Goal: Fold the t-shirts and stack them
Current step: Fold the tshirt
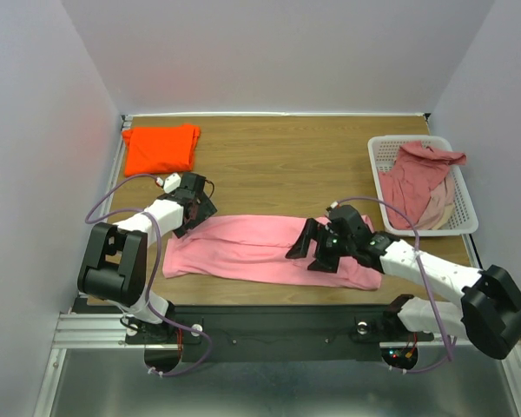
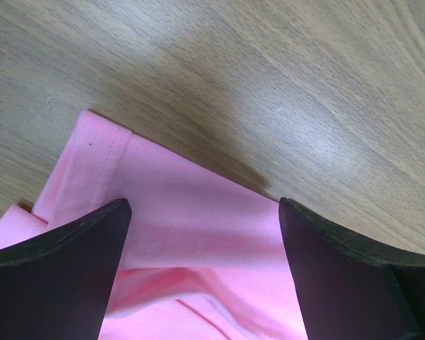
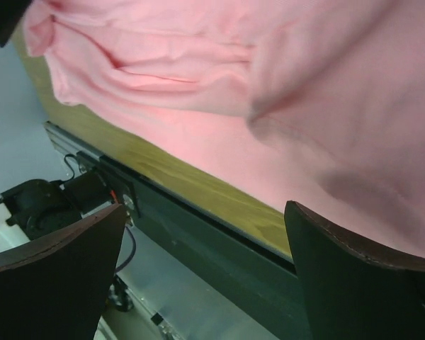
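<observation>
A pink t-shirt (image 1: 260,248) lies as a long band across the near middle of the table. My left gripper (image 1: 191,219) stands open over its far left corner, and in the left wrist view the pink cloth (image 2: 191,234) shows between the spread fingers of that gripper (image 2: 203,204), which hold nothing. My right gripper (image 1: 311,252) is open above the shirt's near right part; its wrist view shows the pink fabric (image 3: 304,106) above the empty gripper (image 3: 205,207). A folded orange t-shirt (image 1: 161,148) rests at the back left. Dusty rose t-shirts (image 1: 417,178) are heaped in the basket.
A white mesh basket (image 1: 375,165) stands at the right side of the wooden table (image 1: 278,165). The table's near edge and the dark metal rail (image 3: 219,234) lie just below the right gripper. Grey walls enclose the left, back and right.
</observation>
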